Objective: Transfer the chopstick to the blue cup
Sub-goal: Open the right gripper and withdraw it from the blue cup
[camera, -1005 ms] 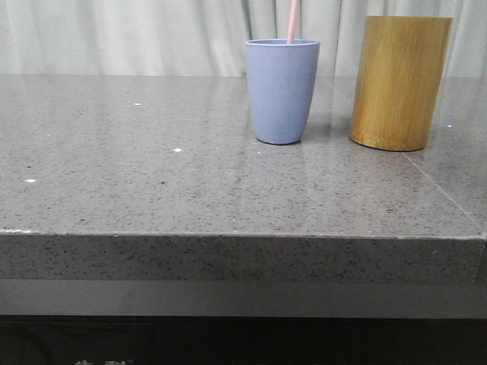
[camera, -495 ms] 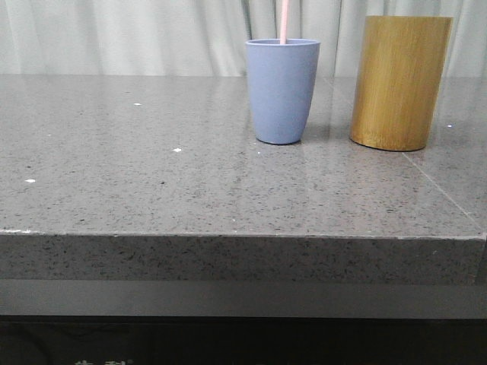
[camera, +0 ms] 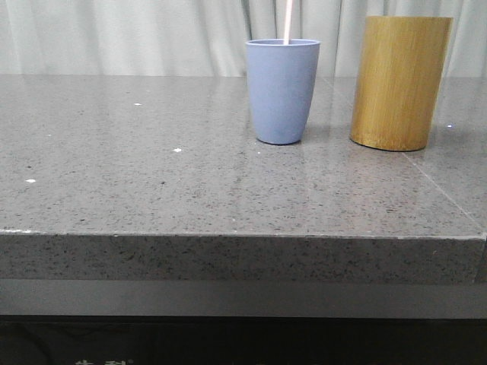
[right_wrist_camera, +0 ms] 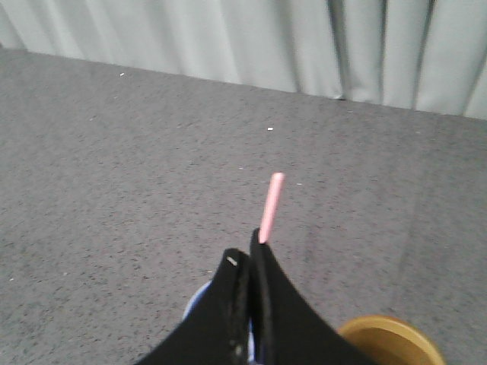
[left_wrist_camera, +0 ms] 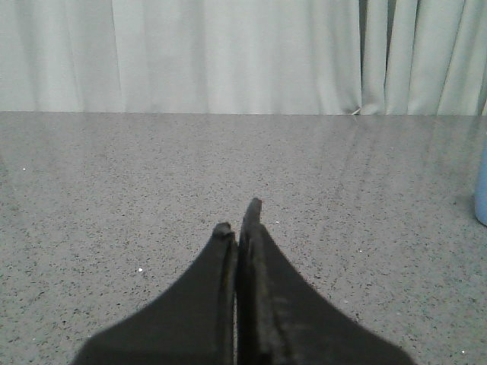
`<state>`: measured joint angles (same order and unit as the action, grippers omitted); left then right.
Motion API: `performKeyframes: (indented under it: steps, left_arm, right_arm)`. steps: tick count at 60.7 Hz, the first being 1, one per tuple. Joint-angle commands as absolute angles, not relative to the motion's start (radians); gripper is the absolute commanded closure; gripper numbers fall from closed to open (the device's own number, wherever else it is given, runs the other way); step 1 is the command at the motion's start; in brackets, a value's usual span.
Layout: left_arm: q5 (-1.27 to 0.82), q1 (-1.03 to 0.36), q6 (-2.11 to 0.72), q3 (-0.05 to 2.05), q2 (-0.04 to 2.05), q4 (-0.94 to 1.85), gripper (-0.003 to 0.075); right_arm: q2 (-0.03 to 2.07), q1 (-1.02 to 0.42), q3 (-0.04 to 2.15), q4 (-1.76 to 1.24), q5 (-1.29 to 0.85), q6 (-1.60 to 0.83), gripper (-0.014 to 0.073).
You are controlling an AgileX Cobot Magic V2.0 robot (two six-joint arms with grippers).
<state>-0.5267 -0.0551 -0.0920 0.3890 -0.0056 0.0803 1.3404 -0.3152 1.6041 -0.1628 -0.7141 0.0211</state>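
Observation:
The blue cup [camera: 281, 91] stands upright on the grey table, right of centre. One thin pinkish-white chopstick [camera: 288, 21] rises straight out of it and runs off the top of the front view. In the right wrist view my right gripper [right_wrist_camera: 245, 249] hangs above the cup [right_wrist_camera: 193, 303], jaws together, and the chopstick's end [right_wrist_camera: 270, 205] pokes out past its fingertips. My left gripper [left_wrist_camera: 237, 219] is shut and empty, low over bare table, with the cup's edge [left_wrist_camera: 481, 190] far to its side. Neither gripper shows in the front view.
A taller yellow-brown bamboo cylinder [camera: 399, 84] stands just right of the blue cup; its rim shows in the right wrist view [right_wrist_camera: 392, 342]. A white curtain [camera: 122, 34] hangs behind the table. The table's front edge [camera: 243, 237] runs across the front view.
The chopstick leaned right a second ago, shifted a little left, and now stands almost vertical at the cup's middle. The cups have not moved.

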Motion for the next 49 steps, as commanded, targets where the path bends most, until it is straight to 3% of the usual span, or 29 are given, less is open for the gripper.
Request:
performKeyframes:
  steps: [1,14,34,49]
  left_arm:
    - [-0.444,-0.055,-0.085,0.413,-0.010,0.091,0.0738]
    - [-0.444,-0.055,-0.085,0.413,-0.010,0.091,0.0738]
    - [-0.444,-0.055,-0.085,0.413,-0.010,0.091,0.0738]
    - [-0.444,-0.055,-0.085,0.413,-0.010,0.091,0.0738]
  right_arm:
    - [1.242,-0.234,1.589,-0.157,-0.675,0.026,0.0661]
    - [1.041,-0.082,1.310,-0.138,-0.564,0.000,0.0661]
    - [0.644,-0.084,0.718,-0.140,-0.232,-0.016,0.0661]
    - [0.318,-0.084,0.423,-0.140,-0.198,-0.016,0.0661]
